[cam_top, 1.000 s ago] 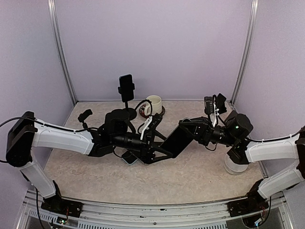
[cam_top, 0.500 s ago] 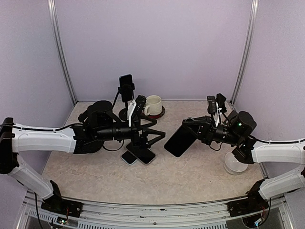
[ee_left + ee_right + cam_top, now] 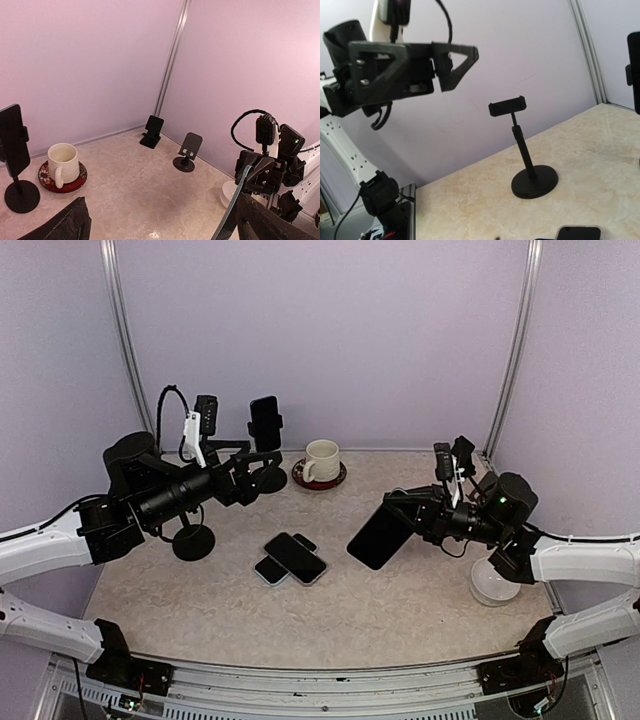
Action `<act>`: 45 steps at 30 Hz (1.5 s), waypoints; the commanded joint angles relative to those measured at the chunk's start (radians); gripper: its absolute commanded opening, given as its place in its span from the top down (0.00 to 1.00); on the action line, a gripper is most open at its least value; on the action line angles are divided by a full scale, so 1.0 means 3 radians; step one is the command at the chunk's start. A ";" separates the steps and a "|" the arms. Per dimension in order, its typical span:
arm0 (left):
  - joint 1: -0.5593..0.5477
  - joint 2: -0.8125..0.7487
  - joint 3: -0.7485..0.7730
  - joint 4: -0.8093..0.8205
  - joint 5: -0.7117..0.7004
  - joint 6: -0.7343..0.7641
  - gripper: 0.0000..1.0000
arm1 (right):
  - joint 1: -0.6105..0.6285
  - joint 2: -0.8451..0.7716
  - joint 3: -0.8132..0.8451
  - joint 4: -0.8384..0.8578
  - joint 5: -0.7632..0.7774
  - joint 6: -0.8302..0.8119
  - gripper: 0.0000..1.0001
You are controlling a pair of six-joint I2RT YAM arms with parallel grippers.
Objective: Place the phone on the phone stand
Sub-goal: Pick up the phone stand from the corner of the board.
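Observation:
My right gripper is shut on a large black phone and holds it tilted above the table's middle right. The left wrist view shows this phone edge-on. An empty black phone stand with a clamp on a pole stands at the left; it also shows in the right wrist view. My left gripper is open and empty, raised over the back left, far from the phone. Its fingers frame the left wrist view. My right fingers are out of the right wrist view.
Two phones lie overlapped mid-table. Another stand at the back holds a phone. A white mug sits on a red saucer. Two small folding stands are at the back right. A white bowl is under the right arm.
My left arm has pulled back up and to the left, away from the phones and the right gripper. The right gripper has held the large phone almost still.

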 commanded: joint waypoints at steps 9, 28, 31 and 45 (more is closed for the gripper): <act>0.0085 -0.0606 -0.0044 -0.1073 -0.1151 -0.0519 0.01 | -0.0033 0.0114 0.0221 0.0189 -0.0052 0.0078 1.00; 0.1016 -0.1164 -0.0058 -0.2216 -0.1251 -0.1042 0.01 | -0.0038 0.0363 0.0388 0.0130 0.0003 0.0048 1.00; 0.1288 -0.1218 -0.0129 -0.2198 -0.0969 -0.1023 0.02 | -0.0039 0.0394 0.0396 0.0138 -0.0040 0.0048 1.00; 0.1991 -0.1110 -0.0470 -0.1872 0.0216 -0.0759 0.07 | -0.0063 0.0419 0.0319 0.0107 -0.0085 0.0024 1.00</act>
